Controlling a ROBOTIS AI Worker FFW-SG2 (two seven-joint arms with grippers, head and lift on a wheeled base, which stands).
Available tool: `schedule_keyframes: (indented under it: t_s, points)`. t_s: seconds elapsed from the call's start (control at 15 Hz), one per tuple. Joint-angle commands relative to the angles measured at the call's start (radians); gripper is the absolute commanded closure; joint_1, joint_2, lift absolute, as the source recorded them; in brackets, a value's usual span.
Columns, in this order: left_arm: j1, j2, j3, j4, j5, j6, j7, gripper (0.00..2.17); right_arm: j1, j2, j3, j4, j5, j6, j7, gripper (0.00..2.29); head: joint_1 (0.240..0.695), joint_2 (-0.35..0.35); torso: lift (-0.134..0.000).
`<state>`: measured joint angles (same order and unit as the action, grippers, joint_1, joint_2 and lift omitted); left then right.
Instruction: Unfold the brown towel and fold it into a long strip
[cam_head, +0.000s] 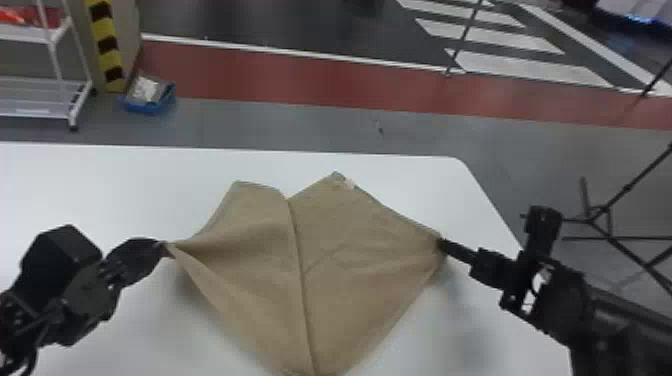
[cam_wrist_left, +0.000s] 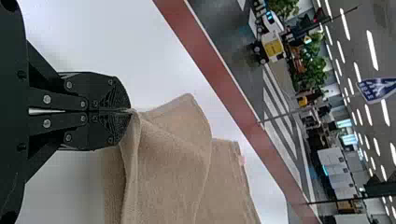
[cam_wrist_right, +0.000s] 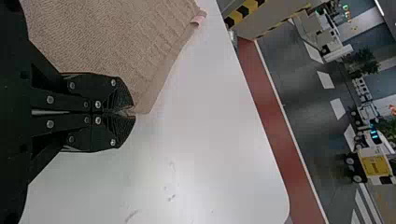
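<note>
The brown towel (cam_head: 350, 260) is spread between both grippers over the table, with a ridge running down its middle and its sides lifted. At its left corner my left gripper (cam_head: 162, 246) is shut on the cloth; in the left wrist view the left gripper (cam_wrist_left: 130, 111) pinches the edge of the towel (cam_wrist_left: 168, 163). My right gripper (cam_head: 442, 245) holds the right corner, and in the right wrist view the right gripper (cam_wrist_right: 133, 113) is shut on a corner of the towel (cam_wrist_right: 107, 42). A small pale tag (cam_head: 348, 184) sits near the towel's far corner.
The white table (cam_head: 100, 175) has its far edge behind the towel and a rounded corner at the far right. Beyond it stand a white rack (cam_head: 60, 65), a blue bin (cam_head: 148, 97) on the floor and, at the right, a black tripod stand (cam_head: 600, 220).
</note>
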<state>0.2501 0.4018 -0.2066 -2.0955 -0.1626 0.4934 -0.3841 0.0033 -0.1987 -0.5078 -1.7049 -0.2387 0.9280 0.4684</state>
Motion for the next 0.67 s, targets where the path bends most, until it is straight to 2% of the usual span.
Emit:
schedule_keyframes:
  t_s: [0.0, 0.13, 0.2, 0.27, 0.4, 0.47, 0.6]
  points:
    - [-0.011, -0.035, 0.049, 0.032, 0.000, 0.000, 0.011, 1.95, 0.099, 0.008, -0.037, -0.094, -0.013, 0.004, -0.005, 1.53, 0.695, -0.306, -0.123]
    - [-0.011, -0.057, 0.102, 0.043, 0.011, 0.000, 0.021, 1.95, 0.156, 0.053, -0.067, -0.165, -0.013, 0.007, -0.010, 1.52, 0.695, -0.310, -0.123]
    - [-0.009, -0.060, 0.122, 0.045, 0.018, 0.000, 0.033, 1.95, 0.188, 0.074, -0.081, -0.216, -0.018, 0.016, -0.010, 1.42, 0.695, -0.300, -0.123]
    - [-0.009, -0.061, 0.139, 0.045, 0.025, 0.000, 0.048, 1.95, 0.238, 0.096, -0.092, -0.286, -0.018, 0.029, -0.008, 1.03, 0.695, -0.291, -0.123]
    - [-0.009, -0.069, 0.164, 0.046, 0.031, 0.000, 0.070, 1.95, 0.299, 0.107, -0.100, -0.372, -0.008, 0.053, -0.005, 0.14, 0.695, -0.266, -0.123]
    - [-0.009, -0.072, 0.174, 0.049, 0.035, 0.000, 0.070, 1.95, 0.325, 0.107, -0.098, -0.406, 0.024, 0.053, -0.004, 0.03, 0.695, -0.246, -0.123]
    - [-0.003, -0.074, 0.191, 0.049, 0.035, 0.000, 0.065, 1.95, 0.357, 0.105, -0.092, -0.459, 0.140, 0.050, 0.012, 0.03, 0.695, -0.238, -0.123]
